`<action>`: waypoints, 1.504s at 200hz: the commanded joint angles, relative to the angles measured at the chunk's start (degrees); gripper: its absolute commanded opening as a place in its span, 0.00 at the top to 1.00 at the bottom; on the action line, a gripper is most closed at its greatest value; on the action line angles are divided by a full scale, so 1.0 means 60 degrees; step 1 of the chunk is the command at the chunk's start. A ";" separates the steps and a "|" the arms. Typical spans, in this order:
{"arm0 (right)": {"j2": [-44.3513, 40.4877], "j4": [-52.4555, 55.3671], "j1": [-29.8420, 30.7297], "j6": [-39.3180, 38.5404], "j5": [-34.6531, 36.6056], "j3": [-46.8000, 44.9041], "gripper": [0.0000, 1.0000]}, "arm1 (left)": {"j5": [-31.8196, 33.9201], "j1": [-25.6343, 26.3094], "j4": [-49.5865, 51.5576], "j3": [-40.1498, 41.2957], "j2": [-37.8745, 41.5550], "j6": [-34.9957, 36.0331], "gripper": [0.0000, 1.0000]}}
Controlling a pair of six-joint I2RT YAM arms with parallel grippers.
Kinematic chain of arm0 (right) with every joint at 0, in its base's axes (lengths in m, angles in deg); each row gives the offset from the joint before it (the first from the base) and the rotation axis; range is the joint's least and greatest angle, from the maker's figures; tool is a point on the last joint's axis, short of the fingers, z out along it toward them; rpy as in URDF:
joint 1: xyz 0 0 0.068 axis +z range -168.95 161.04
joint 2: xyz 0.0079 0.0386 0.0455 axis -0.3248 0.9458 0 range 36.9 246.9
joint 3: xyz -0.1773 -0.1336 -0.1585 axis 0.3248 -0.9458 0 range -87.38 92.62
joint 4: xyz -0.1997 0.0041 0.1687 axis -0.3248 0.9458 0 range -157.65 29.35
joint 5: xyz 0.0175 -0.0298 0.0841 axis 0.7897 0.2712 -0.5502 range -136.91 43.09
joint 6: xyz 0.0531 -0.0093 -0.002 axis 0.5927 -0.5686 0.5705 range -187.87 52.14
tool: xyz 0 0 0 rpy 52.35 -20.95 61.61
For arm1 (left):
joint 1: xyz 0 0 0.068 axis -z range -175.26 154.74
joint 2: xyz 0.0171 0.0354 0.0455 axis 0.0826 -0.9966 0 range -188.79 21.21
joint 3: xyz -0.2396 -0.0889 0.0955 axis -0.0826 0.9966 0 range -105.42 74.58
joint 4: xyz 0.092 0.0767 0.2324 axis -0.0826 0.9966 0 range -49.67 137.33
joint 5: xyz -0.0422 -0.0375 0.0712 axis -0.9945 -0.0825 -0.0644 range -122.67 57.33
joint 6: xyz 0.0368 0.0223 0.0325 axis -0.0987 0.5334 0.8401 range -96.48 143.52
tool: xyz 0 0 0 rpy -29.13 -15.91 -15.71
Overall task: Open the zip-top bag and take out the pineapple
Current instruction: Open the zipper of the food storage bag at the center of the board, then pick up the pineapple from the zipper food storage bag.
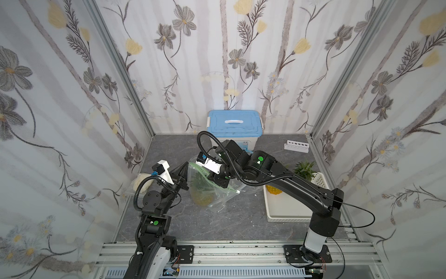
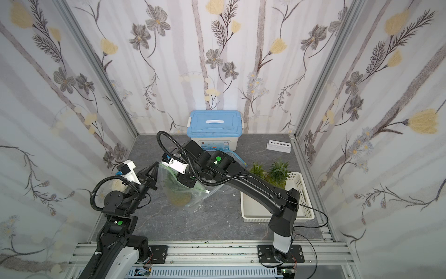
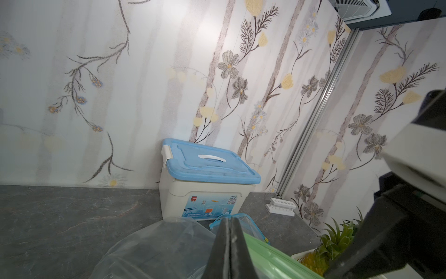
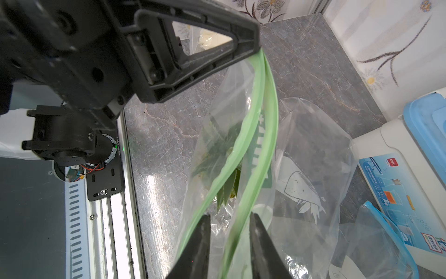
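Left arm is raised with the elbow bent. The left gripper (image 3: 229,224) is pointed forward and inward, jaws pressed together on the green rim of the zip-top bag (image 4: 253,149). Right arm is stretched across toward the left. The right gripper (image 4: 229,218) is pointed down at the surface, jaws held apart, with one rim strip caught between them.

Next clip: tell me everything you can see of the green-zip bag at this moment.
The bag is clear, crinkly thin plastic with a pale green zip strip along its mouth. It is held up, mouth uppermost; the two green lips stand slightly apart, so it is partly open. The left claw is shut on one end of the strip; the right claw straddles one lip, jaws apart. A pineapple sits inside, leaves toward the mouth.
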 commanded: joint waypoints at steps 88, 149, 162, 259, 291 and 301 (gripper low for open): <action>0.0340 0.0233 0.0344 -0.0283 0.0086 0.0632 0.70 | 0.0110 -0.0002 -0.0486 0.0087 0.0064 -0.0112 1.00; 0.1088 0.0145 0.0125 -0.0311 -0.0585 0.0859 0.64 | 0.0216 -0.0002 -0.0519 0.0279 0.0534 -0.0258 1.00; 0.1252 0.0102 0.0061 -0.0283 -0.0723 0.0966 0.58 | 0.0285 -0.0002 -0.0436 0.0370 0.0678 -0.0259 1.00; 0.2187 -0.0499 -0.0110 0.0347 -0.1914 0.1308 0.30 | 0.0645 -0.0002 -0.0255 0.0904 0.1133 -0.0244 1.00; 0.2552 -0.0839 -0.0136 0.0828 -0.1857 0.1351 0.30 | 0.0813 -0.0002 0.0158 0.1040 0.1589 -0.0169 1.00; 0.2657 -0.0899 -0.0154 0.0969 -0.1829 0.1387 0.30 | 0.0867 -0.0002 0.0347 0.1087 0.1758 -0.0129 1.00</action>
